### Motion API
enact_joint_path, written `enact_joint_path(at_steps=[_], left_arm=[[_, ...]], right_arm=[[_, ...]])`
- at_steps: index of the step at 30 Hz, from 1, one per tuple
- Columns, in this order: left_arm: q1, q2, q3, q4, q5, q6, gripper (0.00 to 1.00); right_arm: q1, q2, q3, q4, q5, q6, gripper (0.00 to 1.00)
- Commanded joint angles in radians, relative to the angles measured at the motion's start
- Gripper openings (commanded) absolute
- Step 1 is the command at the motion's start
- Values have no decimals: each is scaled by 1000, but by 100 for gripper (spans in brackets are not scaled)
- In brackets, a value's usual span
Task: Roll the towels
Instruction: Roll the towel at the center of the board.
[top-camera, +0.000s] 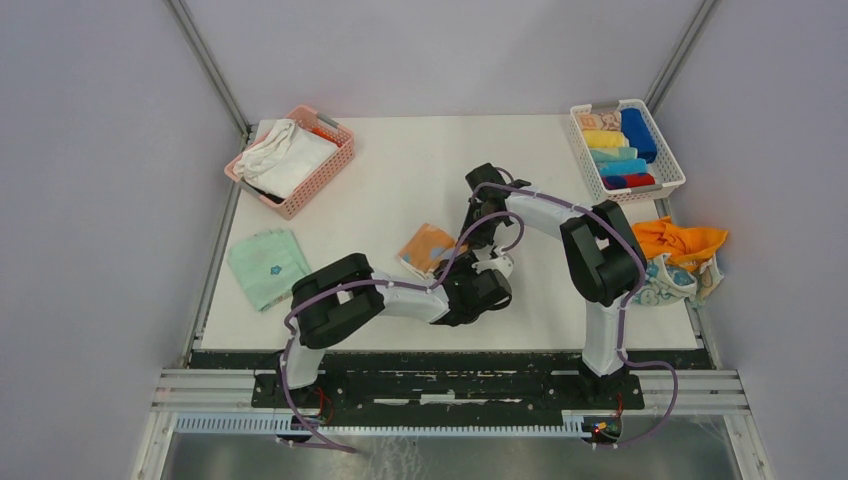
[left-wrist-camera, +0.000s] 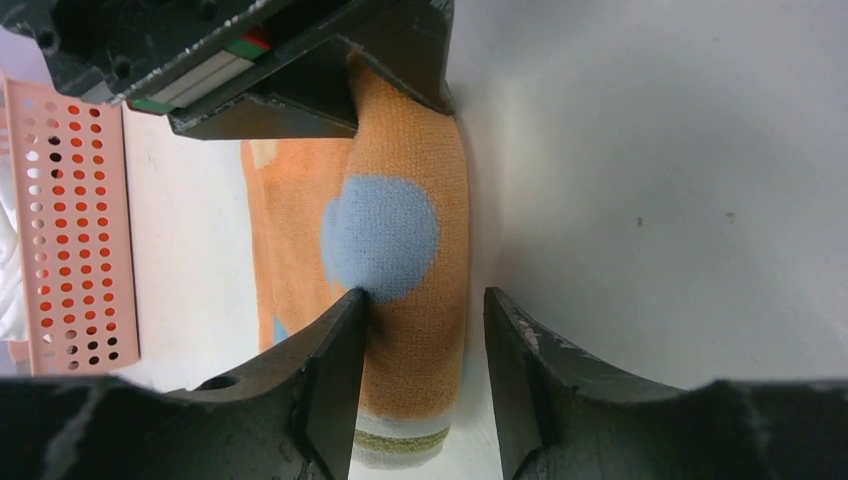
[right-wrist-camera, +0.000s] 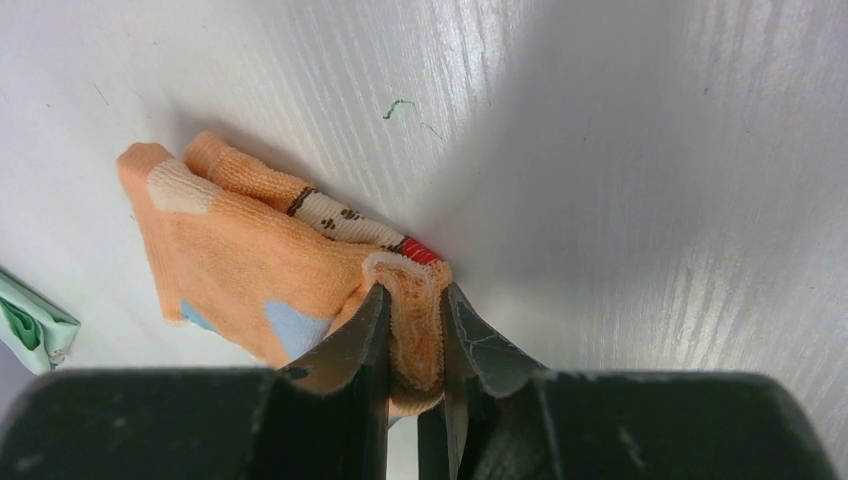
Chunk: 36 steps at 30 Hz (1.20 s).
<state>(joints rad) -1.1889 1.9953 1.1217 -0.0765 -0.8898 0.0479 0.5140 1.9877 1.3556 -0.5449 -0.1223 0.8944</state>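
The peach patterned towel (top-camera: 428, 246) lies mid-table, partly rolled, with a blue spot on the roll (left-wrist-camera: 410, 230). My right gripper (right-wrist-camera: 413, 295) is shut on one end of that roll (right-wrist-camera: 415, 320). My left gripper (left-wrist-camera: 425, 300) straddles the other end, open: its left finger touches the cloth and its right finger stands a little apart. From above, the left gripper (top-camera: 480, 285) and the right gripper (top-camera: 480, 235) meet at the towel's right side. A mint green towel (top-camera: 267, 265) lies flat at the left. A plain orange towel (top-camera: 680, 242) and a white one with teal print (top-camera: 668, 285) are heaped at the right edge.
A pink mesh basket (top-camera: 290, 160) with a white cloth stands at the back left, and shows in the left wrist view too (left-wrist-camera: 70, 220). A white basket (top-camera: 627, 150) with several rolled towels stands at the back right. The mint towel's corner (right-wrist-camera: 30, 335) shows in the right wrist view.
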Motion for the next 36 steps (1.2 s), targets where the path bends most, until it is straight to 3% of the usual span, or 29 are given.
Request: enact_joint_path(at_steps=[1, 7, 11, 18, 25, 29, 36], left_arm=[[42, 25, -5, -88, 55, -99, 51], [129, -105, -66, -81, 338, -201, 33], [224, -198, -115, -31, 619, -265, 24], [434, -269, -197, 82, 1050, -440, 23], [612, -210, -287, 267, 1393, -689, 22], [673, -160, -304, 328, 1475, -765, 23], [681, -110, -284, 292, 1480, -777, 23]], right_arm=[[3, 11, 19, -29, -1, -33, 5], [-10, -64, -13, 52, -48, -40, 13], [-22, -118, -35, 79, -53, -20, 31], [-54, -227, -145, 199, -53, 55, 63], [-52, -225, -204, 319, -122, 86, 76], [-51, -186, -220, 388, -158, 122, 77], [-33, -106, -152, 357, -138, 118, 80]])
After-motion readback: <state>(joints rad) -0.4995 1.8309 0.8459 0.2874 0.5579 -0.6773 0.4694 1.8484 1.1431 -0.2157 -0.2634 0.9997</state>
